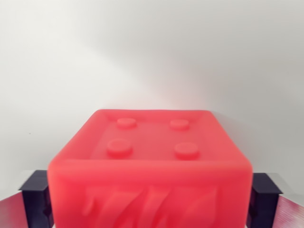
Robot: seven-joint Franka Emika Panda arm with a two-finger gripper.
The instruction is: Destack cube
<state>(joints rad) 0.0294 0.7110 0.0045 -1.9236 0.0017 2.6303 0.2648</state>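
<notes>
A red cube [149, 156] fills the lower middle of the wrist view. Its top face has a raised rim and several round studs, and its near side carries a relief pattern. My gripper [149, 202] straddles it: the left dark finger [34, 199] and the right dark finger [264, 197] each lie flush against a side of the cube, so the gripper is shut on it. Whatever is under the cube is hidden, and no second cube shows.
A plain white surface [152, 57] stretches behind and around the cube, with a soft shadow across it. Parts of the red gripper body show at the bottom corners [9, 213].
</notes>
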